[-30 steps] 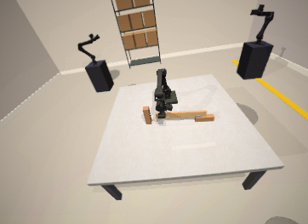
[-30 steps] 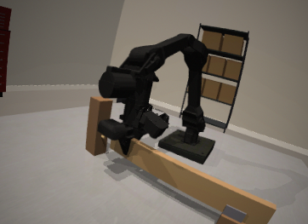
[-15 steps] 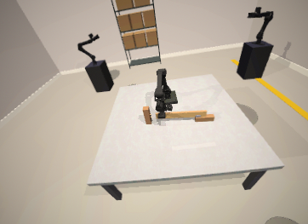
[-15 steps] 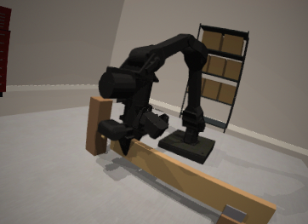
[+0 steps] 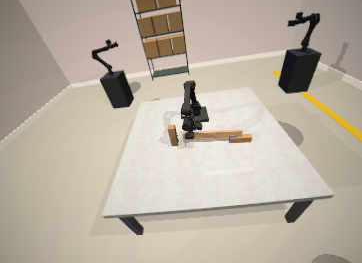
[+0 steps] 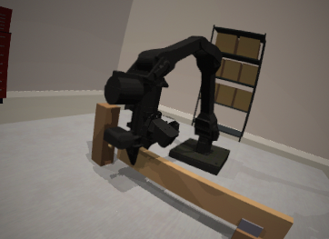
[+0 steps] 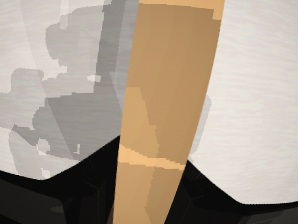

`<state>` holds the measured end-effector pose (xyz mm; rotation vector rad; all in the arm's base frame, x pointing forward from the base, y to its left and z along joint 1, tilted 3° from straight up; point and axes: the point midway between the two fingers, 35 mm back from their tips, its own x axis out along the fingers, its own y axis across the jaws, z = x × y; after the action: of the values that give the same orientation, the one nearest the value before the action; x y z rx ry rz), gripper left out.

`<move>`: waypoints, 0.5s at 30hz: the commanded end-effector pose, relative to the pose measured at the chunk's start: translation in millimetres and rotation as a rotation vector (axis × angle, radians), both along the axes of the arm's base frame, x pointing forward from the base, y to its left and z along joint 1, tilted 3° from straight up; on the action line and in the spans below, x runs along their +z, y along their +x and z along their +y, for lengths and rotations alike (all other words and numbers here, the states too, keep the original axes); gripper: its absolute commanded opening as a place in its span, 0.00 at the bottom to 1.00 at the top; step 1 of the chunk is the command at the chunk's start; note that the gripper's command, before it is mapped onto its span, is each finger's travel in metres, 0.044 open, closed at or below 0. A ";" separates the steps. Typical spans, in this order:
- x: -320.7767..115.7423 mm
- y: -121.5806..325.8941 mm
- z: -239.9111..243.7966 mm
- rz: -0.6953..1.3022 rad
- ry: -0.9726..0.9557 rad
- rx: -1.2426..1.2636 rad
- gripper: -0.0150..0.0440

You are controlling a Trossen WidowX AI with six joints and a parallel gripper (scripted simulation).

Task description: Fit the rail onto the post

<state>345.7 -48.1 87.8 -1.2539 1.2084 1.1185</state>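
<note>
The wooden rail (image 5: 215, 135) (image 6: 195, 183) (image 7: 167, 65) runs from the footboard block (image 5: 242, 139) (image 6: 242, 235) towards the upright post (image 5: 172, 135) (image 6: 99, 134). Its far end sits at the grey bracket (image 6: 251, 227). My gripper (image 5: 189, 135) (image 6: 133, 158) (image 7: 143, 145) is shut on the rail close to its near end, with a finger on each side. A shadow under the rail suggests that this end is held a little above the table. A small gap shows between rail end and post. The end holes are hidden.
The arm's base (image 6: 200, 155) stands on the table (image 5: 215, 186) behind the rail. The post's top rises above the rail, close beside my gripper. A shelf rack with boxes and two other arms on dark pedestals stand beyond the table.
</note>
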 end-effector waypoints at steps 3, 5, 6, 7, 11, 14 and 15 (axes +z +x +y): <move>2.0 0.0 -3.2 -0.002 -0.001 0.001 0.25; 2.3 0.0 -3.8 -0.002 -0.001 0.001 0.25; 2.4 0.0 -4.1 -0.002 -0.001 0.001 0.25; 2.5 0.0 -4.4 -0.002 -0.001 0.001 0.25; 2.8 -0.1 -5.7 -0.002 -0.001 0.001 0.25; 2.9 -0.1 -6.6 -0.002 -0.001 0.001 0.25; 2.9 -0.1 -6.9 -0.002 -0.001 0.001 0.25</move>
<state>345.4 -52.7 89.2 -1.2546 1.2096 1.1185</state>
